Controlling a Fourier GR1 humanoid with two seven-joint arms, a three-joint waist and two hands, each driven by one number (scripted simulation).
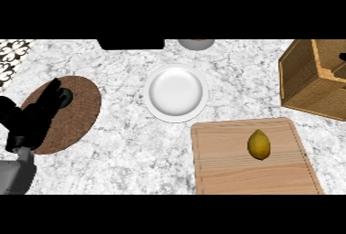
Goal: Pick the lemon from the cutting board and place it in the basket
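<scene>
Yellow, pointed-oval lemon [259, 145] lies on the cutting board [229, 169].

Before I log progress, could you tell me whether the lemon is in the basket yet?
Not yet: the lemon lies on the cutting board, apart from the basket.

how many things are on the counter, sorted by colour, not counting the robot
Wooden tan: 2, the rectangular wooden cutting board and the slatted wooden basket
Yellow: 1, the oval yellow lemon
White: 1, the round white plate
Brown: 1, the round brown woven mat
Grey: 1, a round grey object cut by the top edge
Black: 2, a black block at the top edge and a dark round object on the mat
Total: 8
</scene>
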